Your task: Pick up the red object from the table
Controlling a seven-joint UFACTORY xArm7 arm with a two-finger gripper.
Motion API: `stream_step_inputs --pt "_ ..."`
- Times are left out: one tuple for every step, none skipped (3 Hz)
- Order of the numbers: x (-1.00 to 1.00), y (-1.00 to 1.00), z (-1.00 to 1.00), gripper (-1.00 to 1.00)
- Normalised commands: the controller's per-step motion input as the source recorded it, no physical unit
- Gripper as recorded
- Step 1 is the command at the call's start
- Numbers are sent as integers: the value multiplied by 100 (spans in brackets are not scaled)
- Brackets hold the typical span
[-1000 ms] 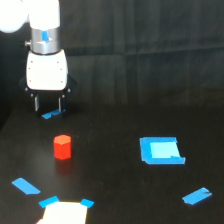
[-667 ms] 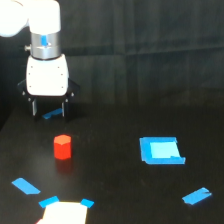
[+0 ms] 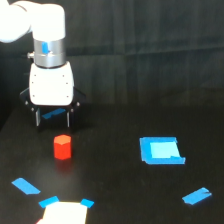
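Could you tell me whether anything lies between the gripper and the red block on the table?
Nothing: in the exterior view, only bare black table separates the gripper from the red block.

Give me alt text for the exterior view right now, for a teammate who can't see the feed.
A white robot arm's pincer, fingers apart and empty, hangs behind and above a small red-orange stubby block standing untouched on a matte black table. Toward the view's right lies a blue square patch; blue tape strips and a white sheet sit near the front.
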Motion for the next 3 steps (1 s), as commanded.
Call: stream_step_inputs --pt "35 -100 -5 100" --pt "37 -97 -3 61" --pt "71 -100 -6 59"
